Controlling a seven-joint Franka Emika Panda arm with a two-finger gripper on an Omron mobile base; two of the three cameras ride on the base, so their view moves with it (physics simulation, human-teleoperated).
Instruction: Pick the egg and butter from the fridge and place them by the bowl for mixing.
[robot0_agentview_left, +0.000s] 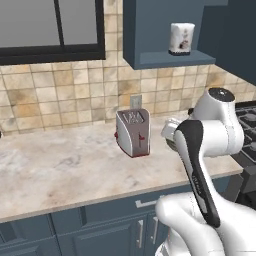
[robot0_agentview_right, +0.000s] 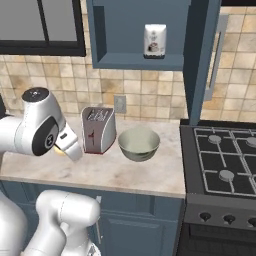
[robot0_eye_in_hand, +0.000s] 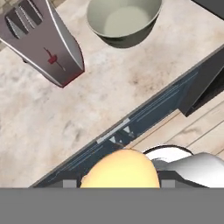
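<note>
Egg (robot0_eye_in_hand: 120, 169) sits clamped in our gripper (robot0_eye_in_hand: 119, 183) above the table (robot0_eye_in_hand: 65, 113); placing by the bowl (robot0_eye_in_hand: 122, 19) and fetching butter remain.

Between the gripper's (robot0_eye_in_hand: 119, 183) dark finger tips at the near edge sits the smooth, pale yellow-orange egg (robot0_eye_in_hand: 120, 169), pinched from both sides. Beyond it lies the beige marbled stone countertop (robot0_eye_in_hand: 87, 105), its dark blue front edge running diagonally across. At the far left stands the silver slotted toaster (robot0_eye_in_hand: 43, 39) with a red lever. To its right, apart from it, rests the round greenish-cream bowl (robot0_eye_in_hand: 122, 19). A wooden plank floor (robot0_eye_in_hand: 197, 135) shows on the right.
</note>
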